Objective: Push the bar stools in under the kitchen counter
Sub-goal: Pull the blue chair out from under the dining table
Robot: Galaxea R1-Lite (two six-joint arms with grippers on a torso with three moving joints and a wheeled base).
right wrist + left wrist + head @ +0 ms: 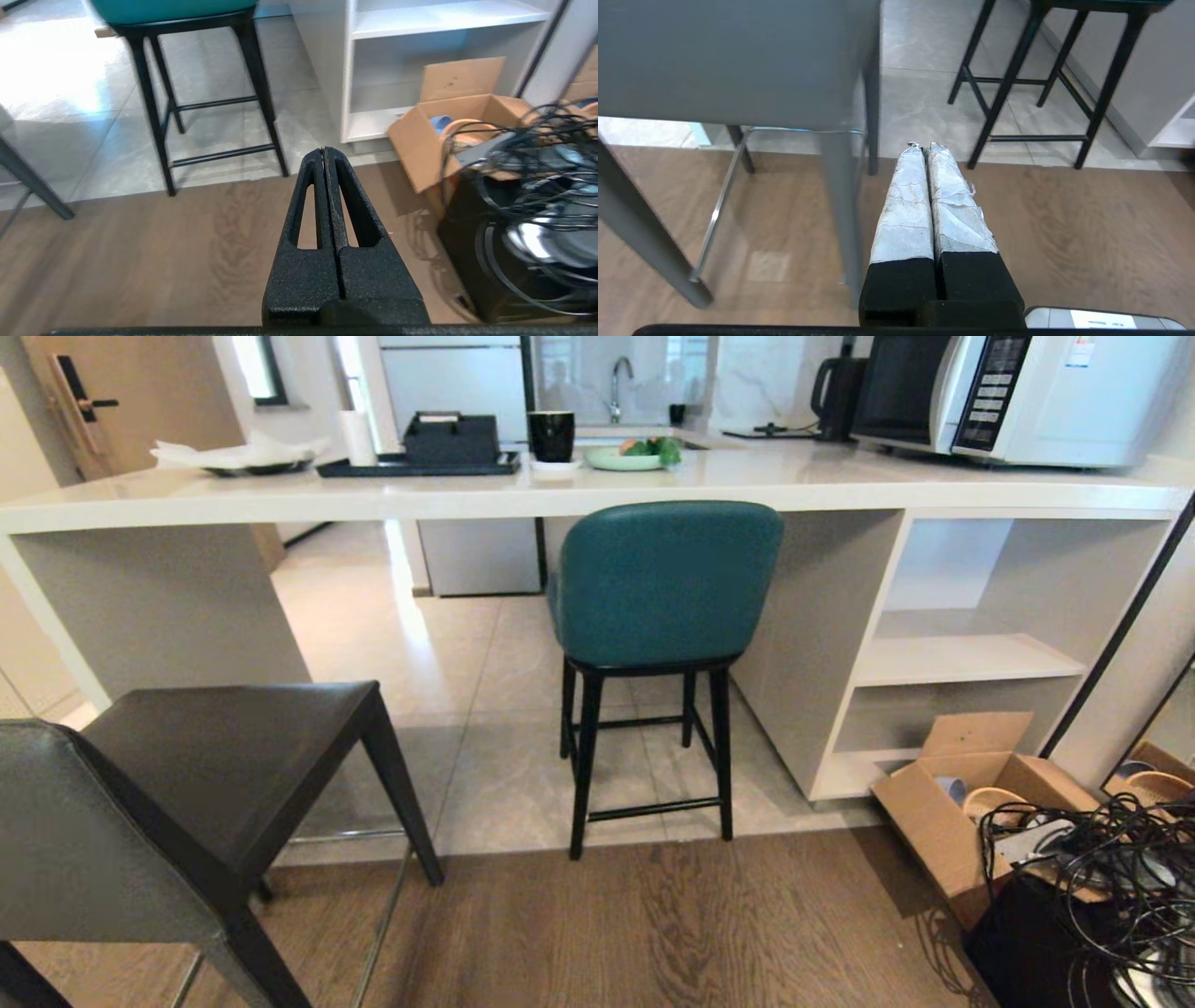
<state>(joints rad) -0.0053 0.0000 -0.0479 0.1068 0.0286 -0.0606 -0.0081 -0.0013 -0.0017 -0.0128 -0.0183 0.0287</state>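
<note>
Nearest the robot stands the dark grey stool point(187, 793), well out from the table point(579, 490) on the wood floor, its seat not yet under the top. The left gripper point(924, 148) hangs low just beside that stool's leg, fingers pressed together on nothing; the right gripper point(323, 151) hangs likewise, pinched together and empty. My read: the grey stool is the one to push, square against its back, low and steady so it slides rather than tips. Farther on, the teal stool point(663, 583) sits against the table edge, seat tucked beneath, apparently home.
</note>
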